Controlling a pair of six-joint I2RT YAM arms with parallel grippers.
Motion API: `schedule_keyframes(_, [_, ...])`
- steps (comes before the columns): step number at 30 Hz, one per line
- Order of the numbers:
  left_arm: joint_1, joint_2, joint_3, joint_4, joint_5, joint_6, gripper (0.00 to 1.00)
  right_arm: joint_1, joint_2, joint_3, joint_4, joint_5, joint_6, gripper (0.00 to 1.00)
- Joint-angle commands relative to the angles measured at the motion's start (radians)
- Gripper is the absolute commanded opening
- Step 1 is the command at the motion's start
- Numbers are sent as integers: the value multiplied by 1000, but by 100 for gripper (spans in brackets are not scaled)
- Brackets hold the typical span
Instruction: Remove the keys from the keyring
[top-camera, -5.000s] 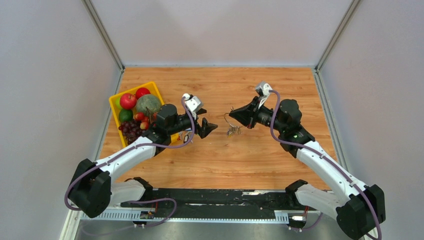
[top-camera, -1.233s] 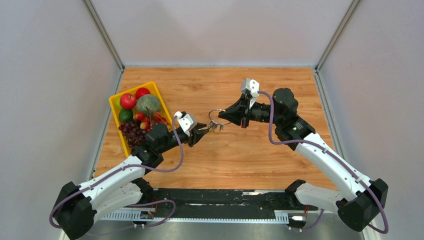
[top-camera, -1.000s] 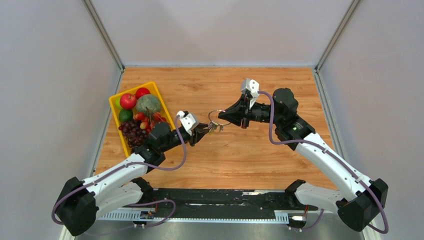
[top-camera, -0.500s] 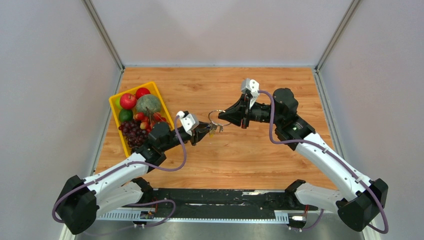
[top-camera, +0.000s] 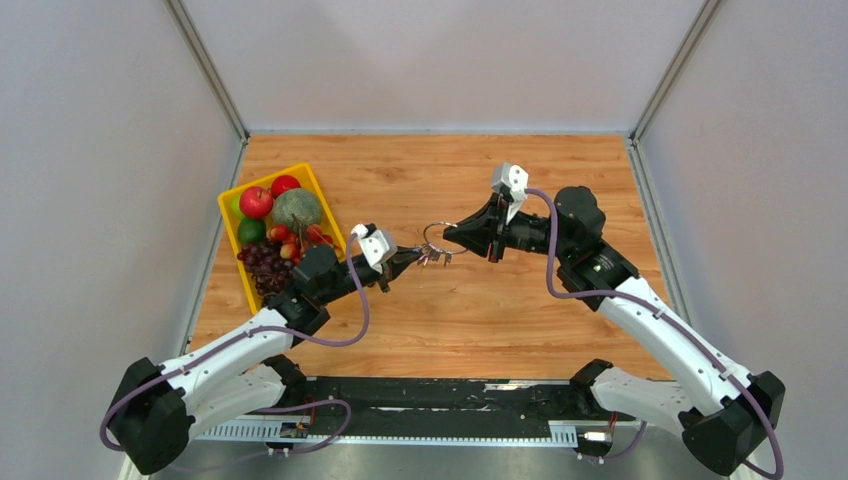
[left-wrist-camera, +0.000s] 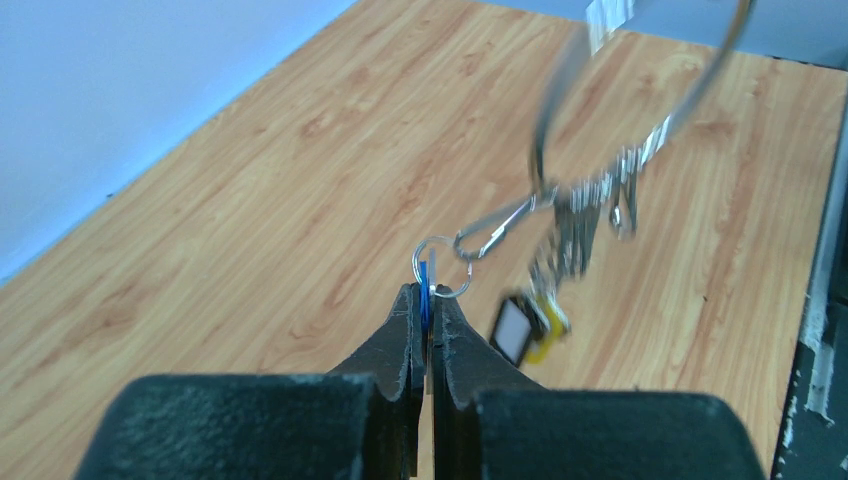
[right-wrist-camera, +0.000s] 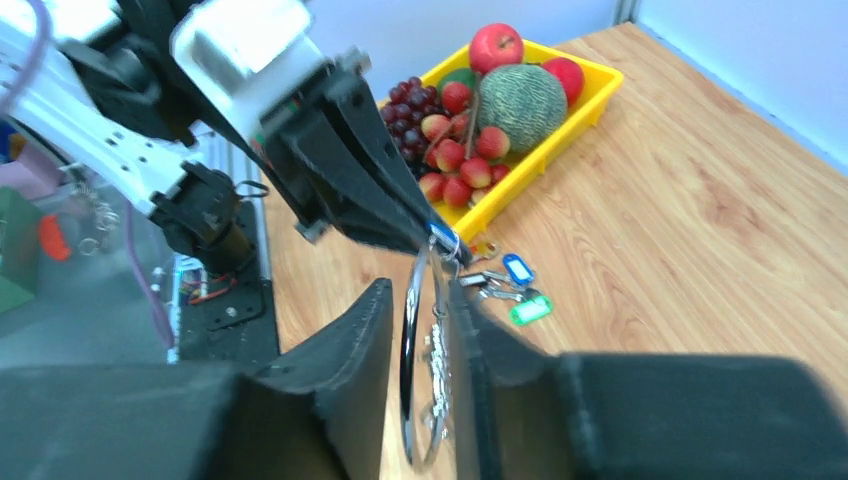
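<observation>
Half a second ago the right arm (top-camera: 650, 320) reached further in. Now it has pulled back a little toward its own side, and the left arm (top-camera: 240, 345) stretches out after it. The right gripper (right-wrist-camera: 420, 290) went back with its arm and sits a bit lower. It is opening around the keyring (right-wrist-camera: 404, 370), which stands on edge between its fingers, up in the air over the middle of the table (top-camera: 500, 310). The keyring moved with it. Five seconds ago the left gripper (left-wrist-camera: 427, 297) was spread and touched nothing. Now it is pressed together on a blue tag (left-wrist-camera: 423, 285), held by the very tips. The other keys (left-wrist-camera: 575, 240) hang in a blurry bunch under the keyring, with a yellow and black tag (left-wrist-camera: 525, 328) lowest. The table has lots of bare wood on the far side, on the right, and in front of the hanging keys. Grey walls (top-camera: 100, 200) close it in on the left, right and far sides. The basket (top-camera: 262, 181) sits by the left wall, near the left arm. Some loose keys (right-wrist-camera: 510, 285) lie on the wood just beside the basket, under the left gripper.
</observation>
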Motion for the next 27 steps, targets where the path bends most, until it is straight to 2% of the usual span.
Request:
schedule_keyframes(1, [-26, -20, 173, -280, -136, 73, 0, -3, -42, -72, 52, 97, 26, 40])
schedule_keyframes(3, [-51, 0, 252, -412, -186, 84, 0, -3, -39, -101, 57, 111, 34, 55])
schedule_keyframes(5, [-76, 31, 337, -539, -226, 85, 0, -3, -38, -125, 64, 123, 35, 60])
schedule_keyframes(10, [-87, 136, 545, -874, -220, 73, 0, -3, -42, -195, 154, 82, 34, 63])
schedule_keyframes(14, [-87, 200, 707, -1049, -143, 98, 0, 8, -40, -273, 313, 22, 57, 62])
schedule_keyframes(21, [-91, 220, 810, -1152, -53, 174, 0, 54, -38, -355, 583, -4, 45, 61])
schedule_keyframes(27, [-99, 232, 865, -1205, -5, 210, 0, 102, 17, -335, 656, -30, 4, 56])
